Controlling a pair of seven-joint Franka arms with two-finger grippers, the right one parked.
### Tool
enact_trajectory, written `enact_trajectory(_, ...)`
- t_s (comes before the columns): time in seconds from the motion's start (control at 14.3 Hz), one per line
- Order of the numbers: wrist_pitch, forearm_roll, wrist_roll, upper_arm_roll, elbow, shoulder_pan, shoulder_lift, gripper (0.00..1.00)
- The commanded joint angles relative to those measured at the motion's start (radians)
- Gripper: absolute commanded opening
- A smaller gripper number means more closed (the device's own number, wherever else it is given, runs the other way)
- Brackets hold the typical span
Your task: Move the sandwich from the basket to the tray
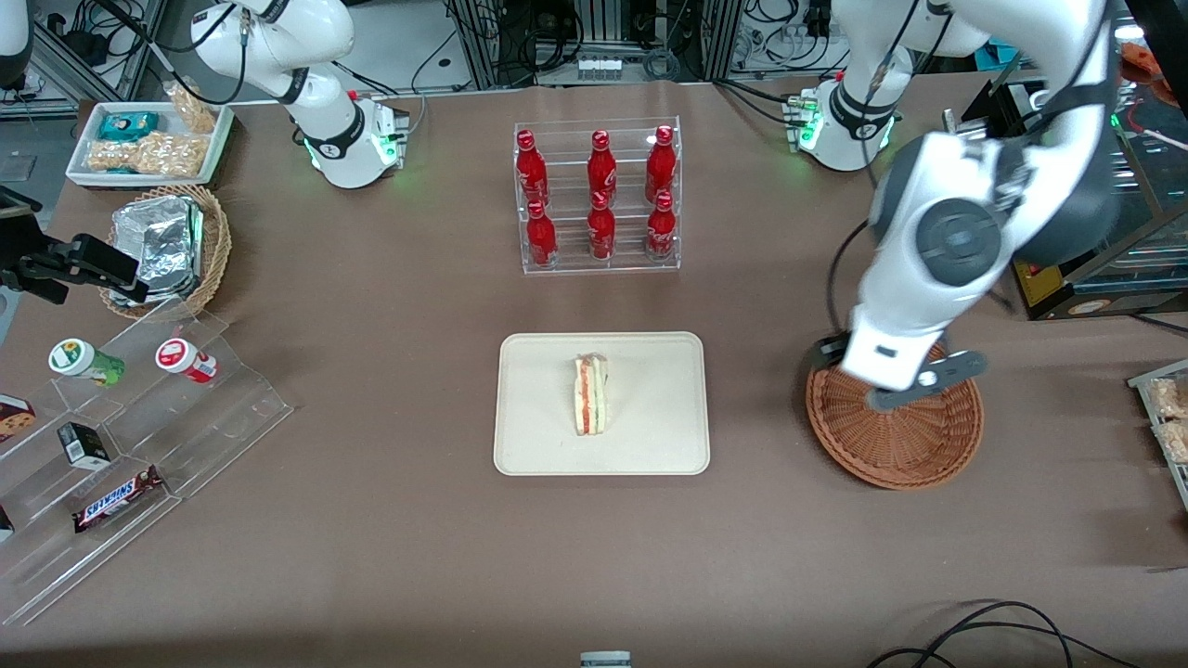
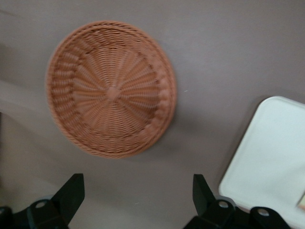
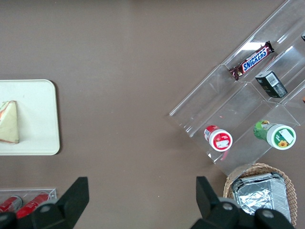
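One sandwich (image 1: 591, 395) lies on the tray (image 1: 650, 445); the released claw (image 2: 138, 198) hovers above the bare basket (image 1: 896, 436); descending carelessly could knock it askew.

Reddish-brown weave on the basket (image 2: 112, 89), ribs radiating from a hub inside concentric braided rings, directly beneath the gripper (image 2: 138, 195) with its black fingers (image 2: 71, 191) spread wide. Cream-beige, unpatterned tray (image 1: 601, 404) beside it toward the parked arm's end. Pale white bread striped with orange-red and yellowish layers on the sandwich (image 1: 590, 394) there. Matte grey-brown tabletop (image 1: 390, 306) under everything.
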Motion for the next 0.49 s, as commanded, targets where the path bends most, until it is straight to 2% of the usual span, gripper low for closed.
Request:
enact_trajectory(0.0, -0.080, -0.017, 0.144, 0.039, -0.065, -0.007, -0.122, 1.00)
enact_trajectory(0.07, -0.099, -0.019, 0.201, 0.027, -0.067, 0.051, -0.144, 1.00)
enact_trajectory(0.14, -0.110, -0.043, 0.251, -0.049, -0.065, 0.162, -0.152, 1.00)
enact_trajectory(0.21, -0.134, -0.055, 0.310, -0.127, -0.062, 0.225, -0.173, 1.00)
enact_trajectory(0.28, -0.169, -0.063, 0.376, -0.149, -0.059, 0.293, -0.185, 1.00)
enact_trajectory(0.42, -0.193, -0.065, 0.504, -0.255, -0.057, 0.428, -0.221, 1.00)
